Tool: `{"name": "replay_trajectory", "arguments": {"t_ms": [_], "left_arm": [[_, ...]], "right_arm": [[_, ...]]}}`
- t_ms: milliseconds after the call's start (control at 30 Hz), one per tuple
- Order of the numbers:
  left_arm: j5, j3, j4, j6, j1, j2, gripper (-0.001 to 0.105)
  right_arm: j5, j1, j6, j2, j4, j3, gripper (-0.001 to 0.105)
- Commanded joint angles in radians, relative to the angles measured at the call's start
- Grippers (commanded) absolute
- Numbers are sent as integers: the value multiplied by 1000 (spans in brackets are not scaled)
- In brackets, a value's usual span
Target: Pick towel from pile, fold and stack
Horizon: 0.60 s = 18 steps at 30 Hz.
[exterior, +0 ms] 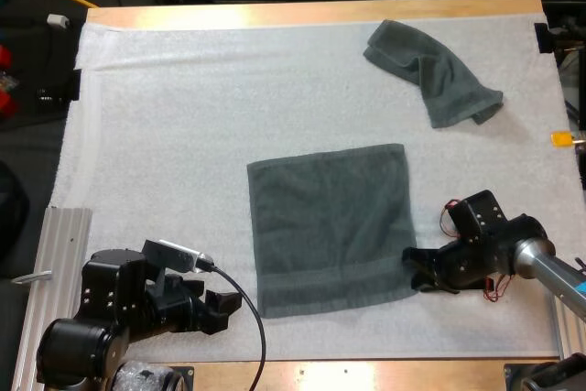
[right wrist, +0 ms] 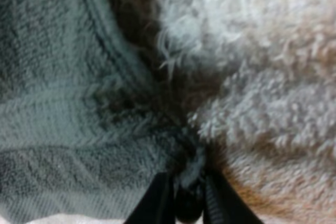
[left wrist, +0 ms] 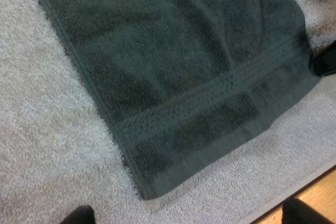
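Looks like the start of the fold, with the flat towel (exterior: pixel 330 226) spread open near the near edge of the mat (exterior: pixel 165 135), a little right of its middle, and the crumpled towel (exterior: pixel 435 70) lying by the far right corner. Pinched at its near right corner, judging by the wrist view, between the clenched fingers (right wrist: pixel 157 198) of the right gripper (exterior: pixel 410 267); near left corner flat on the mat just ahead of the left gripper (exterior: pixel 229 310), fingers (left wrist: pixel 79 216) spread apart and touching nothing. Calls next for closing the left pair on that corner, then raising both corners together and carrying them over toward the far edge.
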Motion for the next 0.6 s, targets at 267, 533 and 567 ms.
{"name": "replay_trajectory", "arguments": {"t_ms": [267,533,567], "left_arm": [[5,-2,-2,1,-7,0,67],[95,55,-49,-37,-7,15,67],[117,71,-62,-50,-7,29,67]], "right_arm": [[30,-1,-76,1,76,-1,0],[176,21,-204,-106,232,-1,0],[176,21,-204,-123,233,-1,0]]}}
